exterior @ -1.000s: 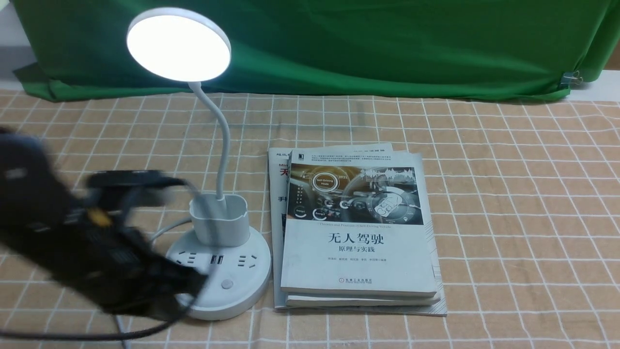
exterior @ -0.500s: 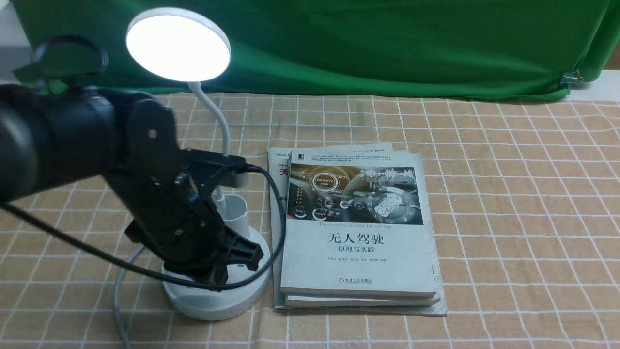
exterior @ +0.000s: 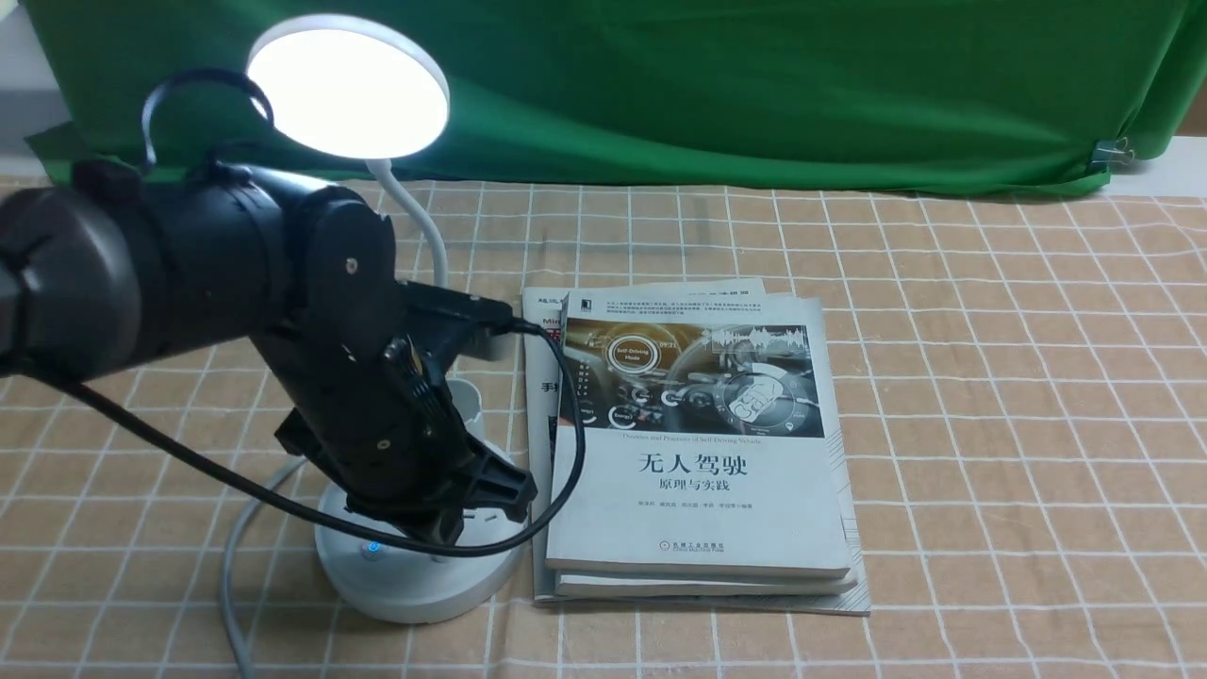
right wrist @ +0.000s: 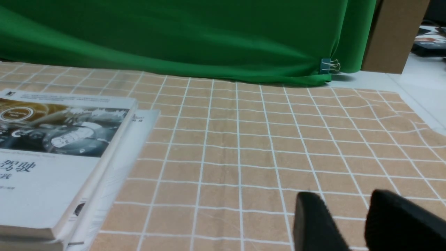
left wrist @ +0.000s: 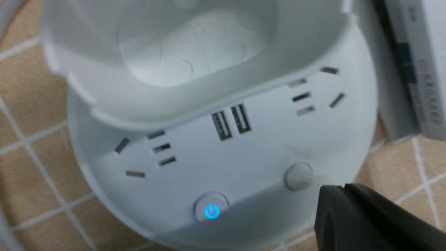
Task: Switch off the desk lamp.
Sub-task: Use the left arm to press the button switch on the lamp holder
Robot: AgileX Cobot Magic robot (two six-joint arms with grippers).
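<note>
the desk lamp [exterior: 349,90] stands on the desk [exterior: 990,424], and its round top shines bright. a blue light glows on one button [left wrist: 212,206] of its base. the left hand [left wrist: 343,186] is over the lamp's base, its tips together. the books [exterior: 698,453] lie just right of the lamp. the right hand [right wrist: 339,193], right of the lamp, has its tips apart.

A green cloth [exterior: 754,94] hangs behind the tan worktop [exterior: 990,424] with white squares. A clip [exterior: 1111,153] pinches the cloth.
</note>
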